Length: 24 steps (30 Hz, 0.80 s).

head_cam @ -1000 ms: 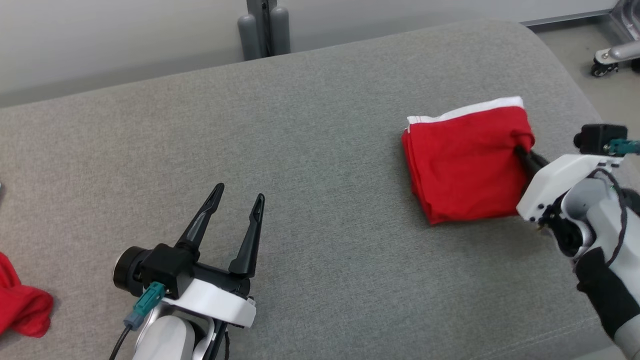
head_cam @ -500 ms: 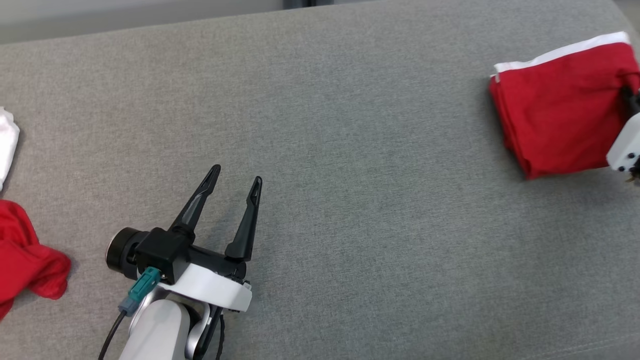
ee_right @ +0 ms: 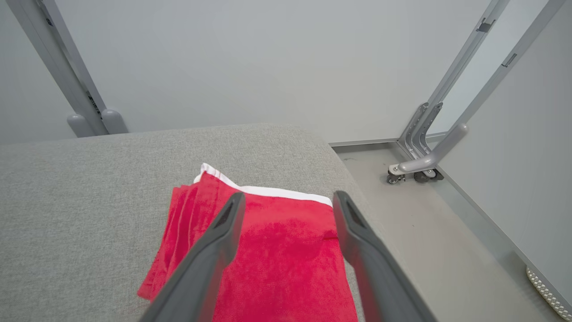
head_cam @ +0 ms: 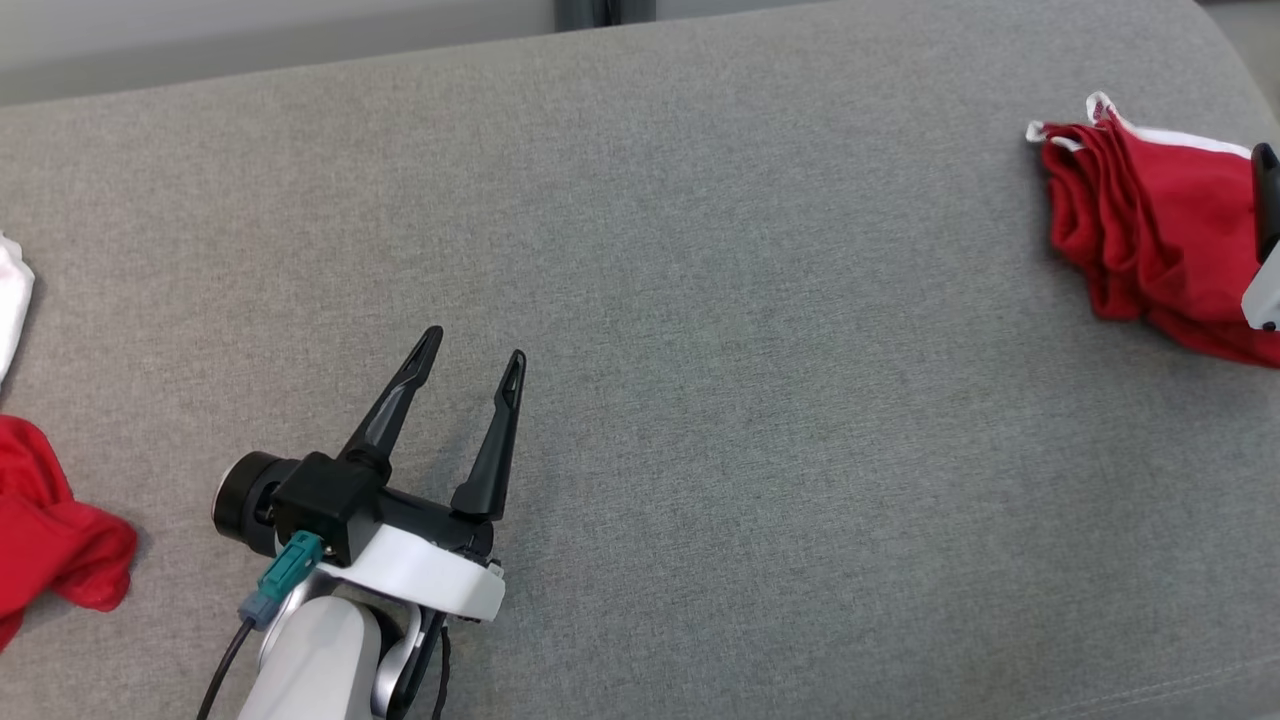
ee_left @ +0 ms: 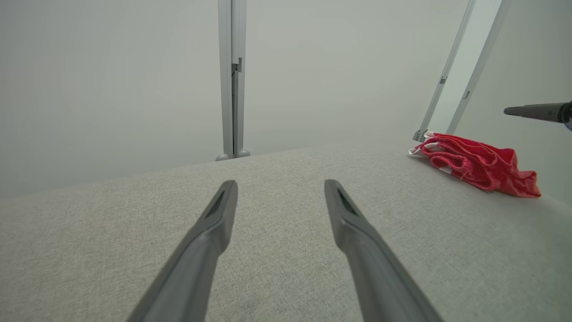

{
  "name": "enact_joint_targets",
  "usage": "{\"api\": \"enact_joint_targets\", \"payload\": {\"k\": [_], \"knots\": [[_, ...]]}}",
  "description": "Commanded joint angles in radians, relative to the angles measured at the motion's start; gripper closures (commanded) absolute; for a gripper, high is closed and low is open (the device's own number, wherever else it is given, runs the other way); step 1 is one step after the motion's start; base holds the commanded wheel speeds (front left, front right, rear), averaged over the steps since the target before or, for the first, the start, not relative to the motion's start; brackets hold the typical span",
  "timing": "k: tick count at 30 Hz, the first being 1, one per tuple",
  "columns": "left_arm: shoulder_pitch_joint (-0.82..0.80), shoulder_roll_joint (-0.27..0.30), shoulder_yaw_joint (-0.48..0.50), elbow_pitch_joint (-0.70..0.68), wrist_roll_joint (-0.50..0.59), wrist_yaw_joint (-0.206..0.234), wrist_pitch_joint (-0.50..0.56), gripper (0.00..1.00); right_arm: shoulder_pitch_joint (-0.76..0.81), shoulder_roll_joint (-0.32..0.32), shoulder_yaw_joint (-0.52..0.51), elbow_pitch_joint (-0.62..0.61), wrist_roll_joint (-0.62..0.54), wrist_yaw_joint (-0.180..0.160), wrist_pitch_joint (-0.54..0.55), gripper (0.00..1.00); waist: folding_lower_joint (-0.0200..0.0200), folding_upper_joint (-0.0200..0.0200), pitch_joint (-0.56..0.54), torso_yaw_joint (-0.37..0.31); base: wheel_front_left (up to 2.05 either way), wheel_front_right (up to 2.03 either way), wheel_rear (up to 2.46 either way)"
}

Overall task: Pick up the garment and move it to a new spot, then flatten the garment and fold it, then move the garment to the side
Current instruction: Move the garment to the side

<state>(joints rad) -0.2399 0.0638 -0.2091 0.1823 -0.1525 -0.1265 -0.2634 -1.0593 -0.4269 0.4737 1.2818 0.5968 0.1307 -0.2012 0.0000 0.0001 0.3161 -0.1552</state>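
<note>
where the grey woven surface [head_cam: 700, 300] rounds off at its right end, bare floor [ee_right: 447, 232] starts below, closed in by pale walls [ee_right: 268, 58]. a grey metal post [ee_left: 232, 80] stands behind the far edge, and a wheeled metal leg [ee_right: 426, 163] sits in the floor corner.

red garment [head_cam: 1150, 230] with a white band lies in loose layers on the surface, near that right end. right gripper [ee_right: 289, 197] hangs over it, jaws spread wide and gripping nothing; whether the fingers touch the cloth cannot be told.

left gripper [head_cam: 475, 347] is low over the left-middle of the surface, jaws released and empty, well apart from the garment. a long stretch of grey surface lies between them.

at the left edge lie a crumpled red cloth [head_cam: 50, 540] and, beyond it, a bit of white cloth [head_cam: 10, 300].
</note>
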Motion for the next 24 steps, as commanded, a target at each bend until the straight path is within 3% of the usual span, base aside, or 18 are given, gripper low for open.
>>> {"api": "enact_joint_targets", "payload": {"k": [1,8,13,24], "knots": [[-0.001,0.004,0.004,0.002,-0.003,-0.003,-0.002,0.0,0.005,-0.001,-0.003,0.005,-0.011,0.0,-0.017,0.0,0.0,-0.0001,-0.011,-0.004,0.0,0.0,0.0],[0.03,0.003,0.034,-0.003,-0.008,-0.001,-0.002,0.0,0.035,0.006,-0.023,-0.067,-0.019,0.0,-0.064,0.0,0.0,-0.0001,-0.074,-0.01,0.0,0.0,0.0],[0.058,0.004,0.077,-0.014,-0.008,0.008,-0.002,0.0,0.121,0.002,-0.085,-0.264,-0.037,0.0,-0.064,0.0,0.0,-0.0001,-0.133,-0.004,0.0,0.0,0.0],[0.144,0.0,0.168,-0.026,-0.022,0.022,-0.002,0.0,0.457,0.06,-0.206,-0.63,-0.106,0.0,-0.064,0.0,0.0,-0.0001,-0.272,0.067,0.0,0.0,0.0]]}}
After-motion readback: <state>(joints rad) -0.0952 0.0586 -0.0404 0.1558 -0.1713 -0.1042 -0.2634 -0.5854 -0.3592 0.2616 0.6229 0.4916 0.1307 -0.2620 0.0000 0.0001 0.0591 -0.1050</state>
